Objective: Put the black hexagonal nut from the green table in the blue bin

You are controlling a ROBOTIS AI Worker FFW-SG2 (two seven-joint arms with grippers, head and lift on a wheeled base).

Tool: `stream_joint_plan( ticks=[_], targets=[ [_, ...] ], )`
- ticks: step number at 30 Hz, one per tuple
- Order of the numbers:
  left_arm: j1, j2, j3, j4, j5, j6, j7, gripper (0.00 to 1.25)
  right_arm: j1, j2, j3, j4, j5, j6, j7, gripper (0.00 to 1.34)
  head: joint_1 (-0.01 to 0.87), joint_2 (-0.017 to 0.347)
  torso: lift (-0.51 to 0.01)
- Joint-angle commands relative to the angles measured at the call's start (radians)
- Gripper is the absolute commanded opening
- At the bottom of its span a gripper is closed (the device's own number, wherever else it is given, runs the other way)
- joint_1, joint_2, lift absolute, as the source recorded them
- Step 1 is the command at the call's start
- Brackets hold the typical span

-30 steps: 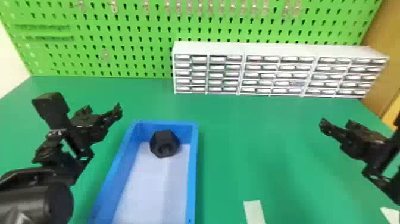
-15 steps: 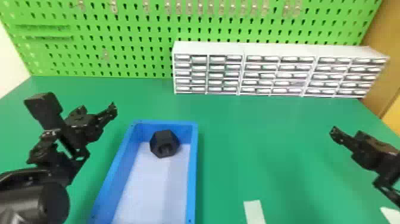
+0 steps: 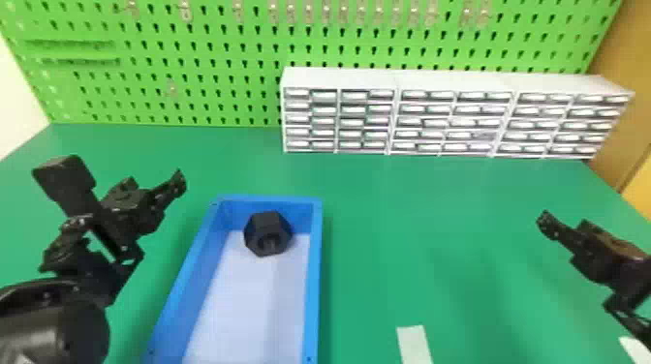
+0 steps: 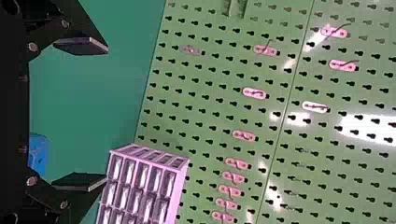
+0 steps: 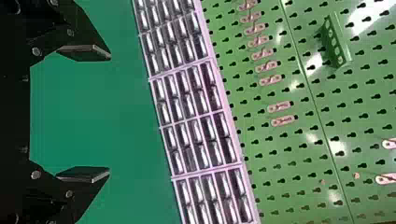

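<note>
The black hexagonal nut (image 3: 268,234) lies inside the blue bin (image 3: 315,271), against its far end. Left of the bin, raised over the table, is my left gripper (image 3: 157,186). My right gripper (image 3: 564,223) hangs over the table's right side, well away from the bin. In the left wrist view, my left gripper (image 4: 80,114) has its fingers wide apart with nothing between them, and a bit of the blue bin (image 4: 38,154) shows beyond. The right wrist view has my right gripper (image 5: 84,113) likewise spread and holding nothing.
A white drawer cabinet (image 3: 455,116) stands at the back of the green table (image 3: 411,208), in front of the green pegboard (image 3: 193,63). A white strip (image 3: 414,344) lies on the table right of the bin, near the front.
My left arm has moved only slightly to the left. My right arm has shifted outward to the right and a little lower. The nut has stayed in place.
</note>
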Motion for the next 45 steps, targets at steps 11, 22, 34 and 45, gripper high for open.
stream_joint_plan(
  ticks=[11, 22, 34, 45],
  targets=[
    [0.002, 0.0, -0.005, 0.004, 0.008, 0.0, 0.002, 0.95, -0.005, 0.009, 0.005, 0.012, 0.0, -0.02, 0.0, 0.94, 0.666, 0.032, -0.1],
    [0.0, 0.0, -0.005, 0.005, 0.008, 0.0, 0.003, 0.95, -0.011, 0.012, 0.007, 0.023, 0.009, -0.04, -0.001, 0.94, 0.666, 0.032, -0.1],
    [0.002, 0.0, -0.002, 0.009, -0.002, 0.0, 0.003, 0.95, 0.001, 0.026, 0.001, 0.042, 0.063, -0.11, 0.0, 0.93, 0.666, 0.032, -0.1],
    [0.002, 0.0, -0.002, 0.01, -0.003, 0.0, 0.003, 0.95, 0.003, 0.043, -0.018, 0.061, 0.087, -0.138, 0.0, 0.93, 0.666, 0.032, -0.1]
  ],
)
